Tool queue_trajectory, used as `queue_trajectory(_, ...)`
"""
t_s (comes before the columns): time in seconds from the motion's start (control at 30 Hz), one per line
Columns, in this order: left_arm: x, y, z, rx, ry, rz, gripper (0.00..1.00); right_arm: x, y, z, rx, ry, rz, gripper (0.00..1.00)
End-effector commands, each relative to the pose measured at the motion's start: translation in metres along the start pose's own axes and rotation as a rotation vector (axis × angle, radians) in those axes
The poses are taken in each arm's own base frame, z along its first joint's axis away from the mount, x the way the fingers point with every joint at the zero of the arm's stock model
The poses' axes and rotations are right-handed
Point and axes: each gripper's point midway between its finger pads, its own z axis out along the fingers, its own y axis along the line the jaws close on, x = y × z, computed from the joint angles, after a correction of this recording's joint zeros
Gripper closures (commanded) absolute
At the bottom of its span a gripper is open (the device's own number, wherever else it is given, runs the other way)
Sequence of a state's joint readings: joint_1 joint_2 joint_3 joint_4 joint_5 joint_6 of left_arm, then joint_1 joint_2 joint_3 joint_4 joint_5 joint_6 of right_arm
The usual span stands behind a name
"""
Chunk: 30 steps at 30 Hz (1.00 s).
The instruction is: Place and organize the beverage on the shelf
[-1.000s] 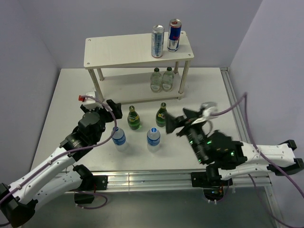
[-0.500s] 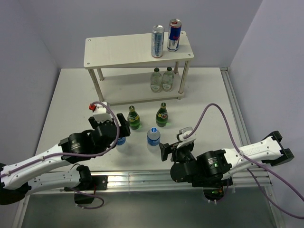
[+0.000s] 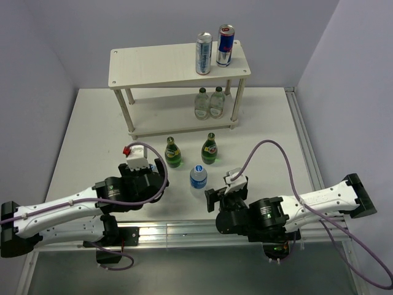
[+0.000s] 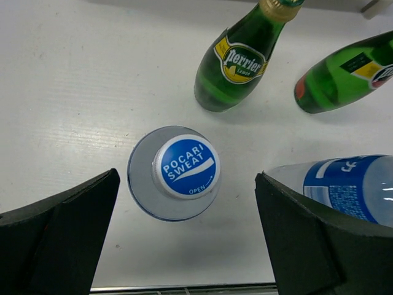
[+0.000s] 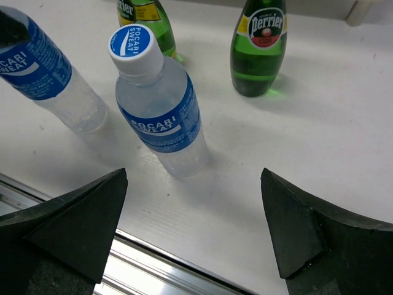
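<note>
Both end effectors are spread: the left end effector point(image 4: 185, 184) hangs over the left bottle point(image 4: 184, 165), and the right end effector point(image 5: 190, 178) faces the right bottle point(image 5: 158, 110). Both bottles stand on the worktop point(image 3: 92, 135), well apart from the shelf point(image 3: 166, 64). With bottles this crowded, a descending finger could clip the green bottle point(image 4: 236, 61) and topple it.

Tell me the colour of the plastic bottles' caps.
Blue cap with white lettering, clearest in the left wrist view.
</note>
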<state>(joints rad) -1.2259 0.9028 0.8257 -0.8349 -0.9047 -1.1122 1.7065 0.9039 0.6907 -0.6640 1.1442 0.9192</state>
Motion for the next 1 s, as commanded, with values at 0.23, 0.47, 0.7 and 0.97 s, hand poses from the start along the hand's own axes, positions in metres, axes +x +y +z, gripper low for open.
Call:
queue_trajectory(0.23, 0.028, -0.003, 0.024, -0.038, -0.024, -0.043, 0.01, 0.034, 0.019, 0.029, 0.04, 0.088, 0.025, 0.02)
queue_trajectory(0.47, 0.036, -0.004, 0.035, -0.05, -0.046, -0.027, 0.15, 0.055, 0.013, 0.062, 0.103, 0.11, 0.031, 0.01)
queue_trajectory(0.7, 0.04, -0.006, 0.043, -0.063, -0.063, -0.007, 0.13, 0.046, 0.025, 0.084, 0.099, 0.092, 0.033, 0.01)
queue_trajectory(0.97, 0.04, -0.002, 0.045, -0.068, -0.078, -0.012, 0.14, 0.049, 0.044, 0.099, 0.098, 0.103, -0.004, 0.01)
